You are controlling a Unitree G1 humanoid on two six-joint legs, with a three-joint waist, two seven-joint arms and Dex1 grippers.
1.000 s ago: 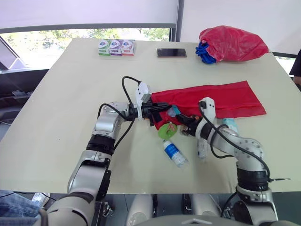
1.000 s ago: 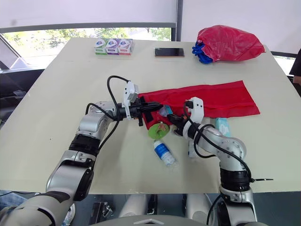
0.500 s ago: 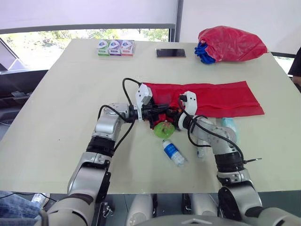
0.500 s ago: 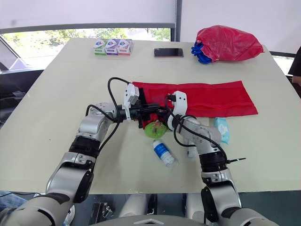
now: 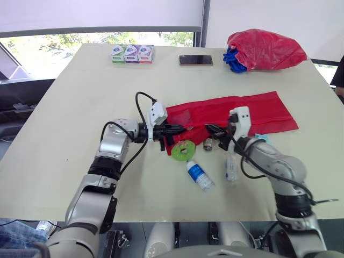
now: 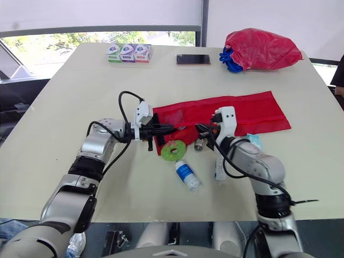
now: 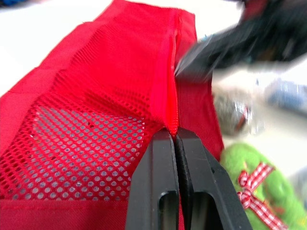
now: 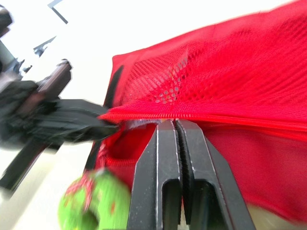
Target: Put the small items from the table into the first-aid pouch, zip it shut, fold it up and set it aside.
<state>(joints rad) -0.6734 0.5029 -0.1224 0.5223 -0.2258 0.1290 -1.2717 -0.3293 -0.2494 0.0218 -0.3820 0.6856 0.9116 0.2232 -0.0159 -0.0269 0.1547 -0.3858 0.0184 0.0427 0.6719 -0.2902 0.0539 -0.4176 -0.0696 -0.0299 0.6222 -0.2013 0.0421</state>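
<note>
- Pouch (image 5: 236,110), red with mesh, lies across mid-frame on the table (image 5: 80,107).
- Left gripper (image 7: 174,133) is pinched tight on the zip seam at its left end.
- Right gripper (image 8: 174,122) is likewise clamped on that seam, close by.
- Green disc (image 5: 184,150) and bottle (image 5: 200,175) lie below centre.

The pouch (image 5: 231,110) is red mesh, the disc (image 5: 184,150) green (red-white checked bow (image 7: 254,184)).

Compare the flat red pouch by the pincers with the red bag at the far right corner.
The pouch lies spread long and flat; the bag is bunched into a rounded heap. The pouch is pinched by the left pincer and right pincer; the bag sits untouched. Both are red.
</note>
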